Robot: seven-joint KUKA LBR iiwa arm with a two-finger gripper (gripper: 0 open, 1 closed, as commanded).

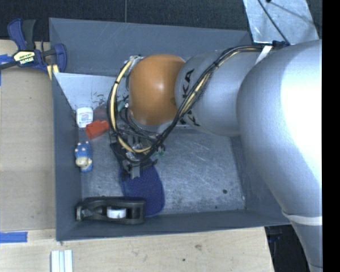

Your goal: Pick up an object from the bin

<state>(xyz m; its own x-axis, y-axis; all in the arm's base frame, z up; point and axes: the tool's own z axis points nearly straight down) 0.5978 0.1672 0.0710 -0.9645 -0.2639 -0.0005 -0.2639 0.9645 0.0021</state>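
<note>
We read this as the approach step: nothing is lifted yet, and the gripper [134, 168] hangs low in the left half of the bin [207, 166], below the arm's orange cover [153, 89]. Its tip sits at the upper edge of a dark blue cloth [148, 192], which lies on the floor towards the near wall. It looks to be touching the fabric or just above it, though cables and shadow hide the contact. We cannot tell whether the gripper is apart or together, since the wrist and wiring cover it from this angle.

The cloth is the thing nearest the tool, so we take it as the likely pick. A black tape dispenser [109, 211] lies just beside the cloth's lower left edge, along the near wall. Further left, well clear, lie an orange-red block [96, 129], a small white tub [84, 117] and a blue and yellow toy [83, 156].

Next, we judge, comes a short descent and a pinch on a fold of fabric, kept off the dispenser, then a straight lift.
</note>
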